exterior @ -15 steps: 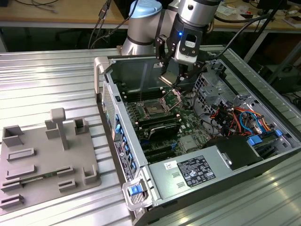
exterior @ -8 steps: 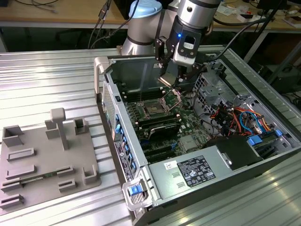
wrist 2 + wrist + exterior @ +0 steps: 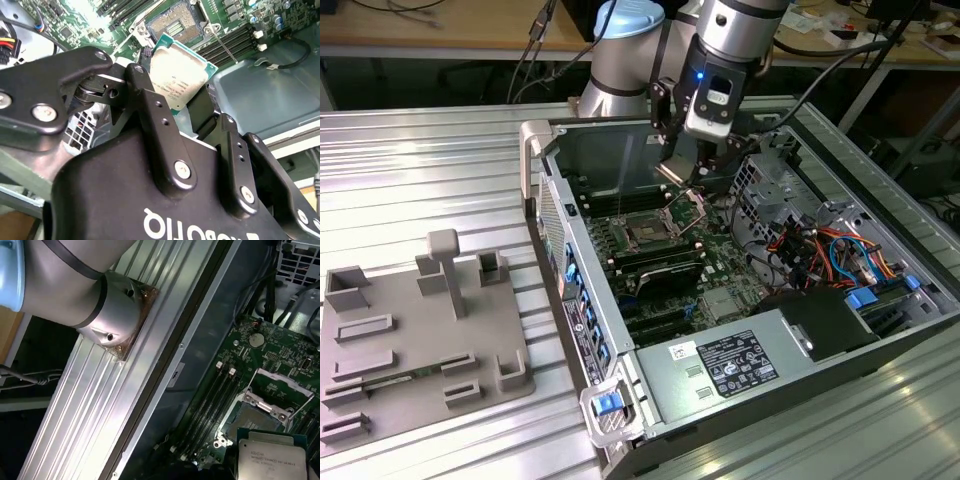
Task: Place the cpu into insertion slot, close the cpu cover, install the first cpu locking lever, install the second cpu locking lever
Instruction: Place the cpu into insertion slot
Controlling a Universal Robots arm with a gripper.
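Table ribbed metal, bearing open computer case | wooden desks far behind | gripper clamping tilted cpu near insertion slot

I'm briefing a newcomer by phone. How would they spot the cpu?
In the open computer case, over the green motherboard, hangs the robot's hand. The cpu is the flat square chip clamped between its fingers, silvery-topped and tilted, unlike the dark-centred insertion slot on the board.

The cpu is showing a matt silvery metal lid; the gripper is gleaming smooth black, possibly anodised metal; the table is shining as ribbed metal.
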